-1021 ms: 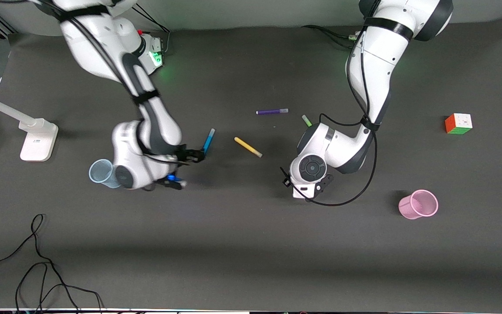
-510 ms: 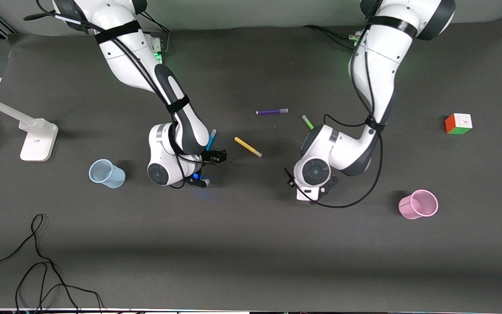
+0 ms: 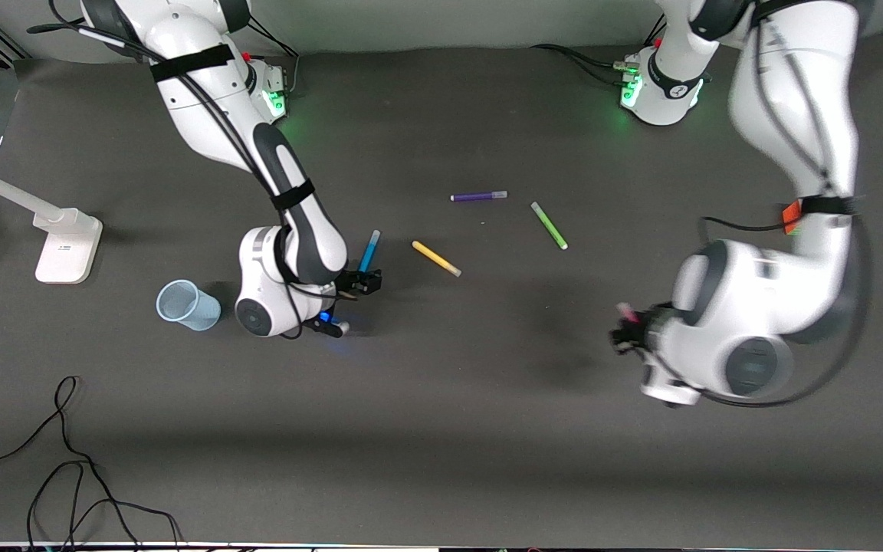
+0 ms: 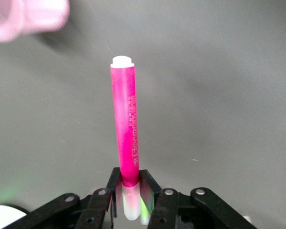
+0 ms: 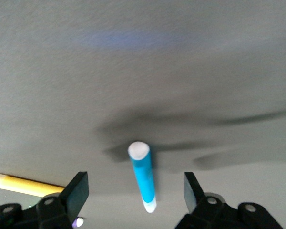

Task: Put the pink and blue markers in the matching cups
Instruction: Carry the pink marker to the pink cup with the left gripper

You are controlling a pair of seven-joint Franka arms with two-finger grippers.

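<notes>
The blue marker [image 3: 369, 251] lies on the dark table. My right gripper [image 3: 359, 282] is low over its end that is nearer to the front camera. In the right wrist view the marker [image 5: 143, 176] lies between the open fingers [image 5: 77, 187] without touching them. My left gripper [image 3: 629, 331] is shut on the pink marker [image 4: 125, 129] and holds it in the air. The marker's tip shows in the front view [image 3: 625, 310]. The pink cup [image 4: 24, 19] shows only in the left wrist view; the left arm hides it in the front view. The pale blue cup [image 3: 185, 305] stands beside the right arm's wrist.
A yellow pen [image 3: 435, 258], a green pen [image 3: 549, 225] and a purple pen [image 3: 478, 196] lie mid-table. A lamp base [image 3: 66, 245] stands at the right arm's end. A black cable [image 3: 66, 460] lies near the front edge. The left arm mostly hides a colour cube [image 3: 792, 213].
My left arm has swung toward its own end of the table with the pink marker, uncovering the green pen and covering the pink cup. My right gripper has come down over the blue marker's end.
</notes>
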